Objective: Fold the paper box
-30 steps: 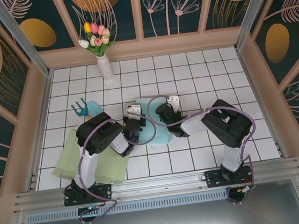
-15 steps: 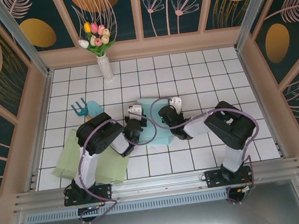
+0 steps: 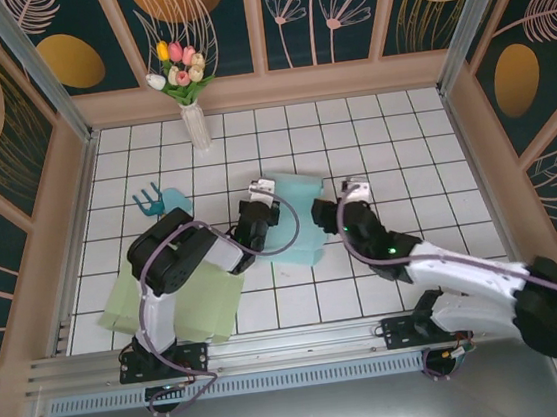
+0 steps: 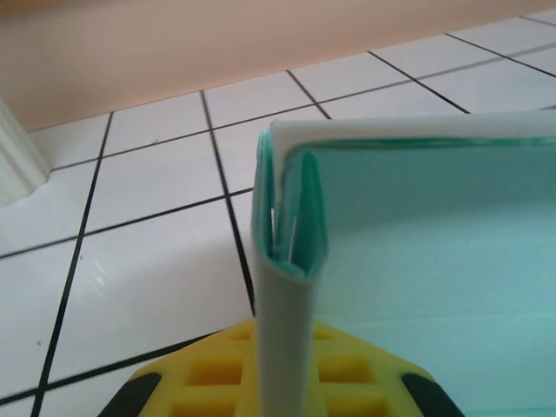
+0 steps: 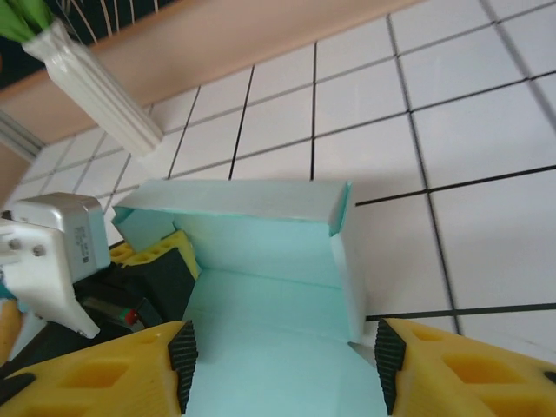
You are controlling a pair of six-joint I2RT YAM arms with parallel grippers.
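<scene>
The teal paper box (image 3: 298, 218) lies half folded on the white tiles, with its far wall and right wall standing. My left gripper (image 3: 258, 217) is shut on the box's doubled-over left wall (image 4: 285, 261), which rises between the yellow fingers (image 4: 365, 373). My right gripper (image 3: 333, 220) is at the box's right side, open, with nothing between its pads. In the right wrist view the box (image 5: 261, 252) has its flat panel running under and between the spread fingers of my right gripper (image 5: 285, 365). My left gripper (image 5: 148, 269) shows at the box's left.
Pale green paper sheets (image 3: 180, 298) lie at the front left by the left arm's base. A small blue object (image 3: 157, 202) sits left of the box. A white vase of tulips (image 3: 191, 118) stands at the back, and wooden walls ring the tiled floor.
My right gripper has opened and drawn back to the right off the box, with its arm swung out to the right. The left gripper has stayed shut on the wall and shifted slightly away.
</scene>
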